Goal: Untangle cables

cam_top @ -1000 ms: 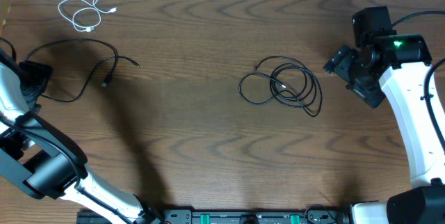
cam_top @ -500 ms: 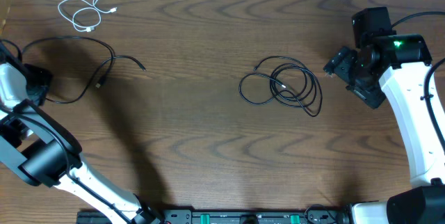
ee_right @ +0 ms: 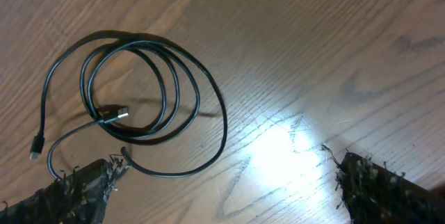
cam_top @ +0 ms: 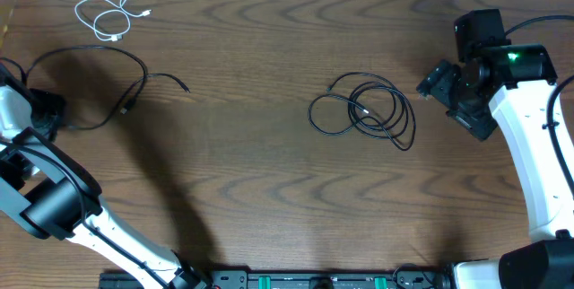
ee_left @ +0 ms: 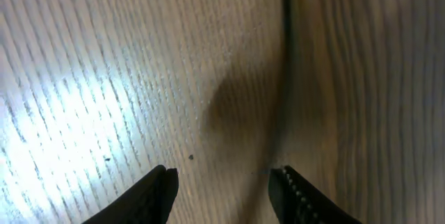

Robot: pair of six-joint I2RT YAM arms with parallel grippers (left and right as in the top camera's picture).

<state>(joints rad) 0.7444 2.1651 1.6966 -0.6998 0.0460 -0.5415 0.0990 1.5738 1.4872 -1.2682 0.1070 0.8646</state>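
Note:
A short white cable (cam_top: 112,15) lies looped at the far left. A long black cable (cam_top: 100,81) arcs over the left side, its plug ends lying apart. My left gripper (cam_top: 43,109) is at this cable's left end. In the left wrist view the left gripper (ee_left: 224,175) is open, and a blurred stretch of the black cable (ee_left: 285,78) runs down between the jaws, near its right finger. A coiled black cable (cam_top: 363,114) lies right of centre. My right gripper (cam_top: 432,83) hovers just right of it. In the right wrist view the right gripper (ee_right: 222,189) is open and empty, with the coil (ee_right: 132,106) ahead to the left.
The wooden table (cam_top: 260,181) ends in a white strip at the back and a cardboard edge (cam_top: 7,15) at the far left. The arm bases and a black rail (cam_top: 314,280) line the front edge.
My left arm shifted slightly left and down. The left black cable changed shape: its loop spread and one plug end slid left. The right arm and the coil have not moved.

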